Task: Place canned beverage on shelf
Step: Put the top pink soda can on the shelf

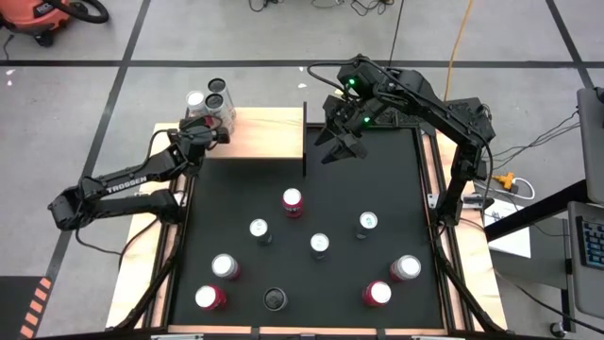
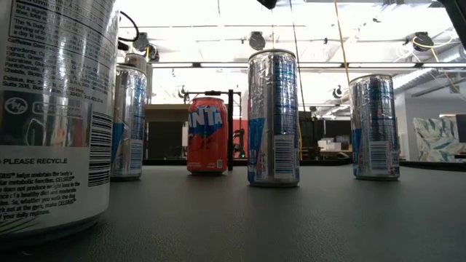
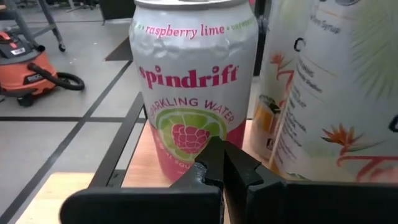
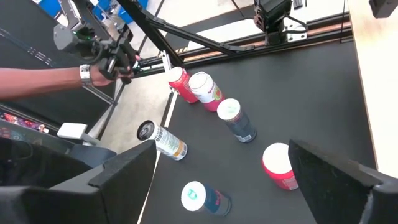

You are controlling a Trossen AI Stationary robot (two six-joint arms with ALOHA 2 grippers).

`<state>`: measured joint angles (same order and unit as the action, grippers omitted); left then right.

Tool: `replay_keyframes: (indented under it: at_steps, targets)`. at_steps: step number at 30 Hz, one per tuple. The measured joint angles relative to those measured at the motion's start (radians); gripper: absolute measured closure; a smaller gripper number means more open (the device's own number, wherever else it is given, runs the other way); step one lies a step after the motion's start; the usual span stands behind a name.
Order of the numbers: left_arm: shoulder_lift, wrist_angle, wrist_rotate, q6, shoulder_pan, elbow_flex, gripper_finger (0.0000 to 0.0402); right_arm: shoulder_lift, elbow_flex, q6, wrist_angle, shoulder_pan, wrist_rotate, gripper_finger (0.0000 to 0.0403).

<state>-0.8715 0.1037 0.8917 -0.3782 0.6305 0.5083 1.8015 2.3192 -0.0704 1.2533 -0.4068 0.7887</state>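
The pale wood shelf [image 1: 269,132] stands at the far left of the black mat. Three cans stand upright on its left end [image 1: 212,99]. In the left wrist view the nearest is a white and pink raspberry-lime can [image 3: 194,81], with a white flowered can [image 3: 323,87] beside it. My left gripper [image 1: 209,132] is shut and empty, just on the near side of these cans, its fingertips [image 3: 221,163] low in front of the raspberry-lime can. My right gripper [image 1: 338,146] hangs open and empty above the mat's far edge, by the shelf's right end. My left gripper points its shut fingertips about level at the lower front of the raspberry-lime can [image 3: 186,155], coming from the table's near side. The can stands upright on the shelf. I cannot tell whether the fingertips touch it.
Several cans stand upright on the black mat [image 1: 396,189], among them a red one [image 1: 293,201] near the middle and a dark one [image 1: 275,300] at the near edge. A thin black post [image 1: 305,142] rises at the shelf's right end. A person's hand [image 4: 93,74] shows beyond the table.
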Motion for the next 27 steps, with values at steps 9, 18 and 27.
replay_keyframes:
  at_steps: [9, 18, 27]
  targets:
    - [0.002, 0.013, -0.001, 0.001, 0.003, 0.000, 0.0402, 0.000, 0.000, 0.005, 0.000, 0.000, -0.001, 0.0057]
    - [0.081, 0.031, 0.023, -0.008, -0.013, 0.000, 0.0402, 0.000, 0.000, 0.006, 0.000, 0.000, -0.003, 0.0057]
    - [0.089, 0.029, -0.024, -0.054, 0.028, -0.027, 0.0402, 0.000, 0.000, 0.000, -0.001, 0.000, -0.003, 0.0057]
